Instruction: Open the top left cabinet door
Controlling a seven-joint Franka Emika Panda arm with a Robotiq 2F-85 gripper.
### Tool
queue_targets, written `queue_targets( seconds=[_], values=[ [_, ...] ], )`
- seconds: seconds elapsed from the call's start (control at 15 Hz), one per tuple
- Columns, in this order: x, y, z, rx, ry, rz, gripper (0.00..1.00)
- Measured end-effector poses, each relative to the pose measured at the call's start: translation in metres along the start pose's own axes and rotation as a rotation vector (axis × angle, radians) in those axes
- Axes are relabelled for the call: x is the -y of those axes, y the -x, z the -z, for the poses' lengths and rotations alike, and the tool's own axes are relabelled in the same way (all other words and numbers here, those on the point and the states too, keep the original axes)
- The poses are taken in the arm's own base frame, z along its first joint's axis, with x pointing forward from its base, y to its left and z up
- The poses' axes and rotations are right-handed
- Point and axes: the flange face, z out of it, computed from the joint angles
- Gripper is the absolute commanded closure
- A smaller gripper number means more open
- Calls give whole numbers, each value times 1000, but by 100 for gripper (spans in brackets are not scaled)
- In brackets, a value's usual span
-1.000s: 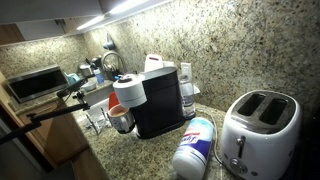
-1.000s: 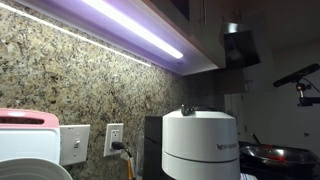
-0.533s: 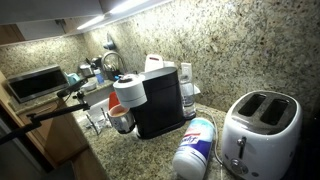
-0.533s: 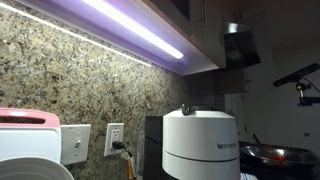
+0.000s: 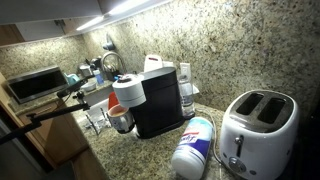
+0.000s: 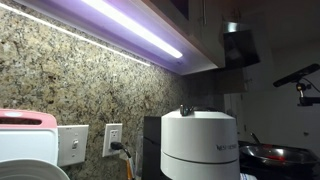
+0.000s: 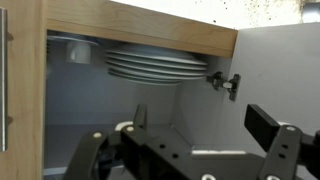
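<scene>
Nearest the wrist camera, the black two-fingered Robotiq gripper rises from the bottom of the picture. Its jaws are spread wide, there is nothing between them, and neither finger touches anything.

Just beyond the fingers is the open mouth of the upper cabinet, framed along the top by a light brown wooden edge. The grey interior is exposed. Far inside, near the middle of the picture, a stack of pale round plates sits under that top edge.

At the far left a brown wooden panel stands upright, with a slim metal bar handle on it. That panel is not the goal.

The flat, pale whitish-grey top left cabinet door lies to the right of the gripper and a little farther off. It fills the right side of the wrist view. Its long axis is vertical, and a dark seam runs down its near edge. A small dark metal hinge sits on that seam, between the door and the interior.

Since the hinge and the shelf space both show, the door looks already swung away from the opening. Any further move would therefore be a push to the right against the panel, with the hinge line as the pivot. Neither exterior view shows the door clearly enough to tell how far it has swung
</scene>
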Motion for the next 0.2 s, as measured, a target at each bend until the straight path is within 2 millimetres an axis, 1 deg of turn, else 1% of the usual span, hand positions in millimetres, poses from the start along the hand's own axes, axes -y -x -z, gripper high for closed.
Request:
queue_targets(
  seconds=[0.2],
  values=[
    [9, -1, 2, -5, -27, 7, 0]
  ],
)
